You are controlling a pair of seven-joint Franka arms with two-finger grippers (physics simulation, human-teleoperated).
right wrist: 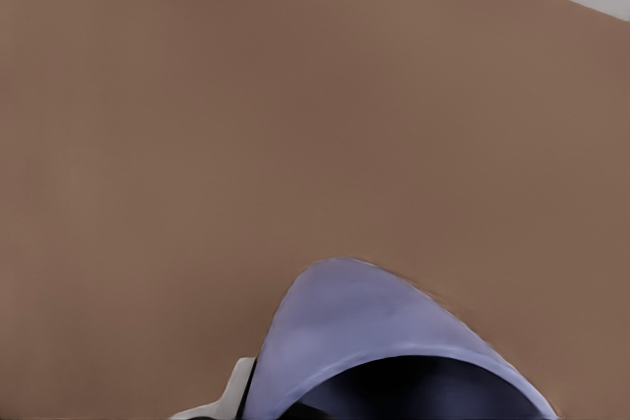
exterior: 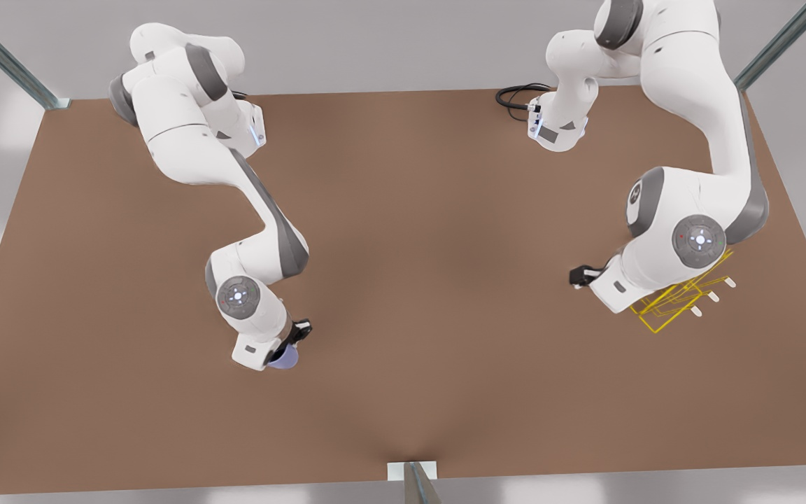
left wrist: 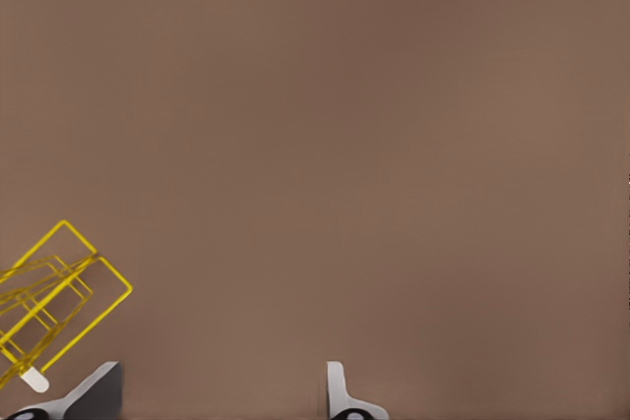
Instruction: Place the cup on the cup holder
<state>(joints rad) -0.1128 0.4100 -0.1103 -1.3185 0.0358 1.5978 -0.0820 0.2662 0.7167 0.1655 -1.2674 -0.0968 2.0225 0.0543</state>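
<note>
Lavender cup [right wrist: 384, 341] sits pinched in the right pincer [exterior: 290, 350] above the bench [exterior: 431, 280] (front view's left). Well apart, the left pincer [left wrist: 221, 390], its 2 fingers spread, hovers just beside the yellow cup holder [exterior: 683, 297].

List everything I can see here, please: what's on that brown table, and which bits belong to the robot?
cup: one, lavender-blue, near the table's front edge on the front view's left, at the right gripper.
cup holder: one, yellow wire with white-tipped pegs, on the front view's right, partly under the other arm.
table: one, brown, beneath everything.
cable: one, black, looped at the table's far edge.
right gripper: one, white and black, around the cup.
left gripper: one, fingers apart, holding nothing, beside the cup holder.
</note>
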